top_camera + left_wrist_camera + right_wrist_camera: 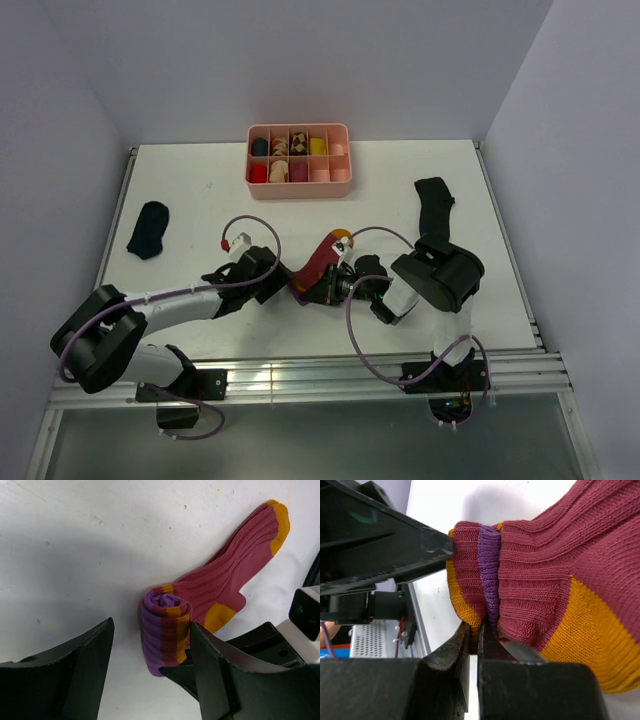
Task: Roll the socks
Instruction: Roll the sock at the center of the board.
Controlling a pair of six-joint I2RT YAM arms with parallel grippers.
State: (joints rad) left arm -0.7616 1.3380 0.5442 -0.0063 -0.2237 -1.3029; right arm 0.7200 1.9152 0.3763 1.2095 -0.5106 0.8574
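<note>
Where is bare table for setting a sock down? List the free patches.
Bare table lies between the left black sock and the pink divided tray; also between the tray and the right black sock, and right of that sock. Crowded at centre: left gripper and right gripper meet at the striped sock.

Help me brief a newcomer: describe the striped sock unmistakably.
On the white table, look just in front of the pink divided plastic tray. A ribbed maroon fabric sock lies there, one end rolled into a purple-striped coil. Unlike the two plain black socks, it has orange-yellow toe and heel.
</note>
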